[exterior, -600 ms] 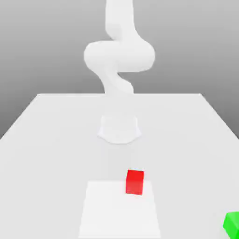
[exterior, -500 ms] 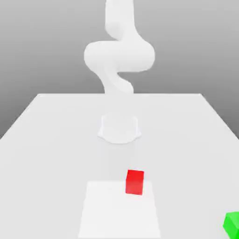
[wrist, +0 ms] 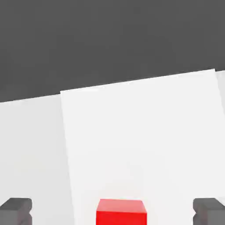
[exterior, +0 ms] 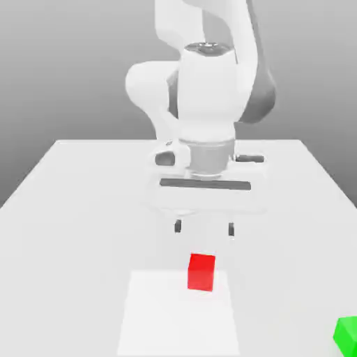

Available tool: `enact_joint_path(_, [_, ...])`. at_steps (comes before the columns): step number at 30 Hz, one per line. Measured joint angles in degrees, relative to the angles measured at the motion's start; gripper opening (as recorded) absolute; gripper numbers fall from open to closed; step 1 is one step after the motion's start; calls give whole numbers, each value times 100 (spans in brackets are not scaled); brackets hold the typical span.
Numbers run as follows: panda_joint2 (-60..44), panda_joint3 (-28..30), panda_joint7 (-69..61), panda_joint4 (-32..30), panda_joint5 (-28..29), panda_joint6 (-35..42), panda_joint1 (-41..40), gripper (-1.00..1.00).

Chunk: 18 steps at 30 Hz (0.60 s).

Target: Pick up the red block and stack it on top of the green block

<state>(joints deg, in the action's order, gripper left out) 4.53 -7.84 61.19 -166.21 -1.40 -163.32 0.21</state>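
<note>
White Panda arm, dark-tipped fingers

Up the centre of the exterior view we've got the arm, glossy white with fat rounded shells and a grey shaded band at upper right. There's a pale grey ring at the wrist, a dark slot across the wide hand, and the gripper ends in two small dark grey fingertips, blocky and matte.

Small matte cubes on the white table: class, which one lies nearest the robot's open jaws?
The small bright red matte cube, just in front of the gripper on the paler square. The small bright green matte cube sits far off at the exterior view's right edge.
</note>
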Motion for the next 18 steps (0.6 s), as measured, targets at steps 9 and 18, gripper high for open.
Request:
enact_joint_path(9, [-1410,493,513,77,641,-1171,343,-100])
enact_joint_path(18, [-576,346,211,-44,212,-462,325,-100])
